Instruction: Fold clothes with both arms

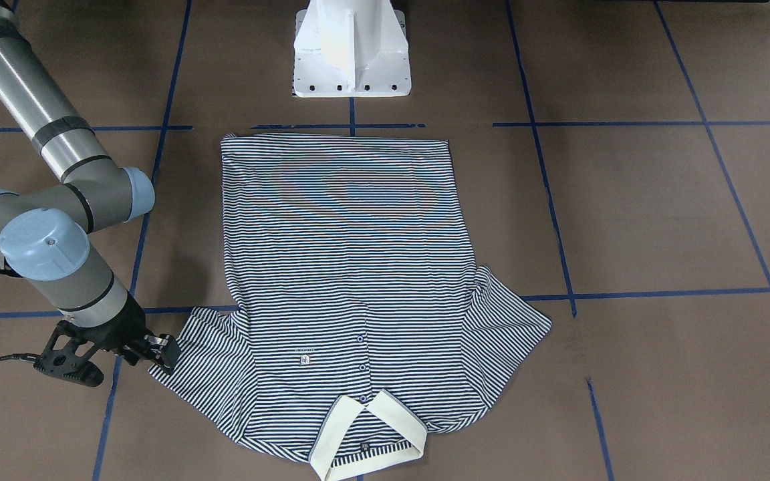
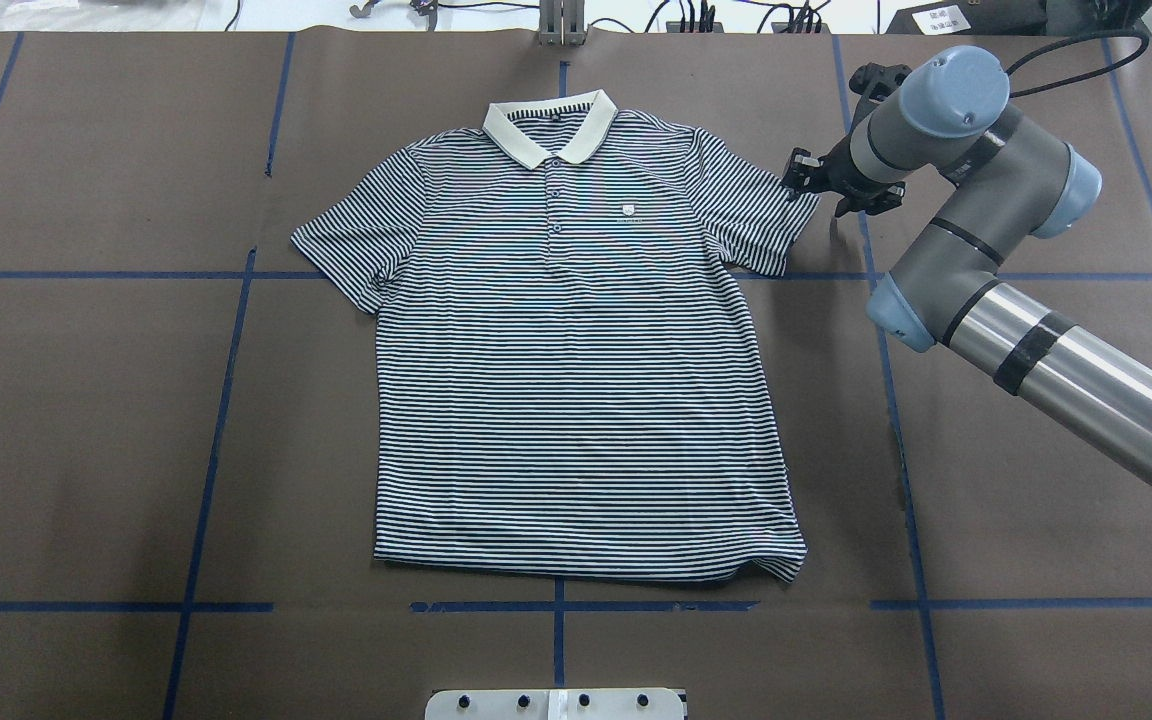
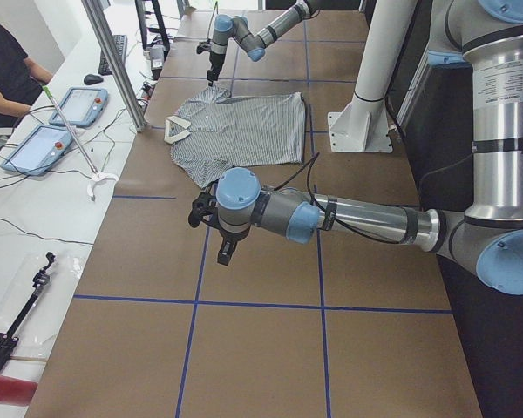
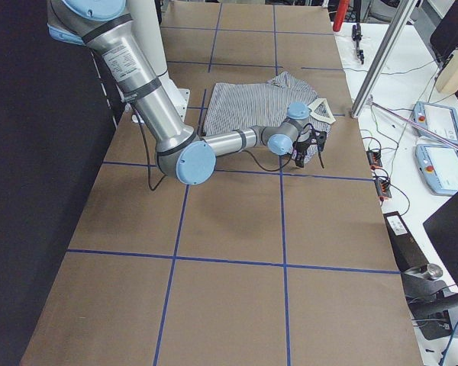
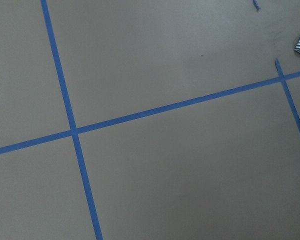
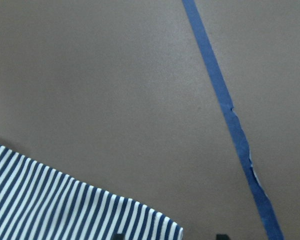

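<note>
The brown table (image 2: 86, 400) held 1 striped polo shirt (image 2: 576, 380) flat at centre, collar far. The right gripper (image 2: 808, 185) sat at the right-hand sleeve hem, jaws apart. The left gripper (image 3: 224, 251) hovered well left of the shirt; I could not tell how its jaws stood.

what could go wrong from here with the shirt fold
1. The right gripper sits at the very corner of the sleeve with its jaws apart. Closing there may pinch only the hem, or miss it.
2. The left gripper hangs over bare table, away from the shirt, and its wrist view catches only a sliver of stripes. If the right side lifts alone, the shirt may drag and skew.
</note>
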`<act>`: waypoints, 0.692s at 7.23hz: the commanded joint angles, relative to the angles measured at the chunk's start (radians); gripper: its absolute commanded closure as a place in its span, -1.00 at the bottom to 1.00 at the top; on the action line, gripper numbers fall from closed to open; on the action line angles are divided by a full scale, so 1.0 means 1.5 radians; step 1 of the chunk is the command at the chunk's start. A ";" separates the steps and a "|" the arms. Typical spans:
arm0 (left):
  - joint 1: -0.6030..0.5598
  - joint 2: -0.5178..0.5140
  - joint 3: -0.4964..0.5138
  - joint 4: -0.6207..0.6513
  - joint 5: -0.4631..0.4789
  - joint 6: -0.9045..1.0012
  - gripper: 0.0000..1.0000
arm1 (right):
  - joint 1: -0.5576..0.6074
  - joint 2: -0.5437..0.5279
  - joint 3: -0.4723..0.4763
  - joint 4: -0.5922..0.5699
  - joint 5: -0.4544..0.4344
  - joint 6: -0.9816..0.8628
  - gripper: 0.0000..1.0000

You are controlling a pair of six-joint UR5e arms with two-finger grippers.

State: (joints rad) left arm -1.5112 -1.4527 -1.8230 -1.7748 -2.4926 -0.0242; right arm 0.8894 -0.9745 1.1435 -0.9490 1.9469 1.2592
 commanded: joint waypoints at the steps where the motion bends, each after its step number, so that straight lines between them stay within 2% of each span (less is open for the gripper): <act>1: -0.001 0.001 -0.004 -0.001 -0.001 0.001 -1.00 | -0.004 0.000 0.000 -0.002 -0.005 -0.001 0.78; 2: -0.001 0.001 -0.005 0.000 0.000 0.002 -1.00 | -0.004 0.002 -0.001 -0.002 -0.005 -0.002 1.00; 5: -0.001 0.001 -0.006 0.000 -0.002 0.002 -1.00 | -0.004 0.041 0.008 -0.001 -0.001 -0.009 1.00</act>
State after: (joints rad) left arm -1.5125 -1.4512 -1.8306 -1.7755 -2.4945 -0.0212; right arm 0.8836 -0.9424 1.1463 -0.9522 1.9410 1.2467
